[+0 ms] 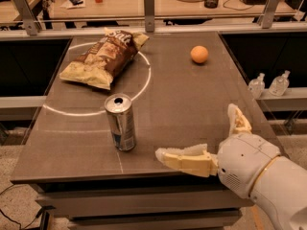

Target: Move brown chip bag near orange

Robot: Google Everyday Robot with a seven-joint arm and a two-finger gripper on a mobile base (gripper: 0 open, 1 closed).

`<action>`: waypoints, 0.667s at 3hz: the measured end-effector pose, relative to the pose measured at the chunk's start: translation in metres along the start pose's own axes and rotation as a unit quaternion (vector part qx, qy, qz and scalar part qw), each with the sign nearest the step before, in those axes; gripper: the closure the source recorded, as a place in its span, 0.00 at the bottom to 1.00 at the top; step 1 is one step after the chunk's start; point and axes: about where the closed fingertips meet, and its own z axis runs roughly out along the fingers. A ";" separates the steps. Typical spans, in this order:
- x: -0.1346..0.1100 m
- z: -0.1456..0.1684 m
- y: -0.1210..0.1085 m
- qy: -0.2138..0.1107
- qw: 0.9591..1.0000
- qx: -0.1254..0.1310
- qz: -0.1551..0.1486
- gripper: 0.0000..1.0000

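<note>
The brown chip bag (102, 58) lies flat at the table's far left, dark brown in the middle with pale yellow ends. The orange (199, 54) sits at the far right of the table, well apart from the bag. My gripper (201, 135) is at the near right, above the table's front edge, open and empty. One finger (184, 160) points left toward the can, the other finger (238, 120) points up and away. The gripper is far from both the bag and the orange.
A silver-and-blue drink can (121, 122) stands upright near the front, left of my gripper. A white circle line (146, 78) is marked on the dark table (192, 95). Two small bottles (268, 84) stand on a ledge to the right. A desk with clutter runs behind.
</note>
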 end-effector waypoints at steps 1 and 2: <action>-0.001 0.007 -0.003 0.002 1.000 0.021 -0.008 0.00; -0.004 0.028 -0.006 -0.007 0.999 0.039 -0.029 0.00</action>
